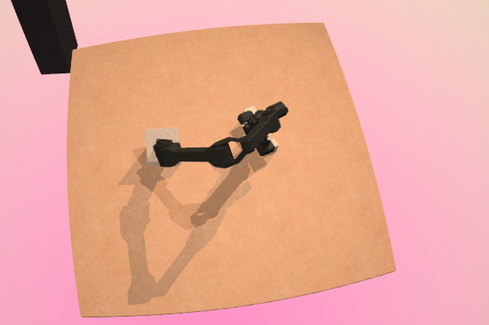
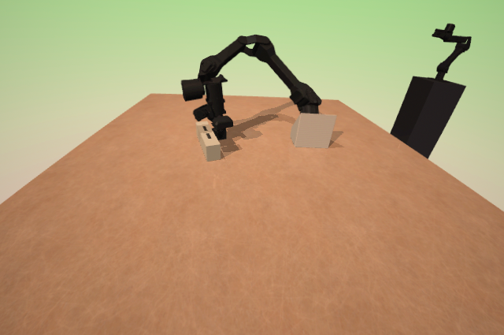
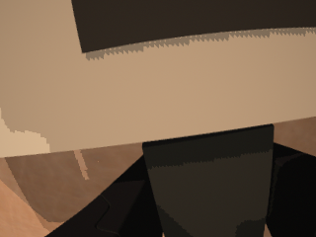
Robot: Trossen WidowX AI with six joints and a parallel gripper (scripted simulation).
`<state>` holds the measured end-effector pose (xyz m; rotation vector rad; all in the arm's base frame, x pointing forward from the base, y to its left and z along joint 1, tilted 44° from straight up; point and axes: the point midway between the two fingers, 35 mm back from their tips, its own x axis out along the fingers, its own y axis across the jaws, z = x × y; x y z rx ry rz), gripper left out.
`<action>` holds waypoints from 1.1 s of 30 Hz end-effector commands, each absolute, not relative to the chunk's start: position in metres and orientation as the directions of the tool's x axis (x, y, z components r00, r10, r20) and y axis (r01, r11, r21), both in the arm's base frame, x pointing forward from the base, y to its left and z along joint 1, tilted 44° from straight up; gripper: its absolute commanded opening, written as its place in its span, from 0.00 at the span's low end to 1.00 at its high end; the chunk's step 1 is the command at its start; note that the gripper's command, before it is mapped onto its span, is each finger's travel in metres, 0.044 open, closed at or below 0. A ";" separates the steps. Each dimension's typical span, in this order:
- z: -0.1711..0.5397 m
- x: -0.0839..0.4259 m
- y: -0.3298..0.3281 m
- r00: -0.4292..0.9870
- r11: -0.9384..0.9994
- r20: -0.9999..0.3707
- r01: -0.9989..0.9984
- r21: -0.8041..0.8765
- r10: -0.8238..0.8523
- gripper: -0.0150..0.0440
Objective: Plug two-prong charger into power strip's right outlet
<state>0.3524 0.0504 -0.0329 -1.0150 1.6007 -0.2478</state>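
Power strip [image 1: 274, 141] [image 2: 212, 150] [image 3: 173, 99] lies towards twelve o'clock in the wrist view from the tool [image 1: 257, 131] [image 2: 220, 132] [image 3: 200, 154], which grips what I judge to be the dark charger [image 3: 212, 193], its prongs hidden.

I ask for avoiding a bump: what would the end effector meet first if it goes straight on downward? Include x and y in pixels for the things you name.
Probably the table. The end effector [image 1: 258, 131] [image 2: 220, 134] [image 3: 200, 154] is very near the strip's side, so the strip could come first; depth is unclear.
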 end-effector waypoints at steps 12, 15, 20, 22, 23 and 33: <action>-0.034 0.366 0.055 0.062 0.607 -0.702 -0.452 -0.653 -0.710 0.25; -0.035 0.367 0.056 0.062 0.607 -0.702 -0.452 -0.653 -0.710 0.25; -0.035 0.367 0.056 0.062 0.607 -0.702 -0.452 -0.653 -0.710 0.25; -0.035 0.367 0.056 0.062 0.607 -0.702 -0.452 -0.653 -0.710 0.25; -0.035 0.367 0.055 0.062 0.607 -0.702 -0.452 -0.653 -0.710 0.25; -0.035 0.366 0.055 0.062 0.607 -0.702 -0.452 -0.653 -0.710 0.25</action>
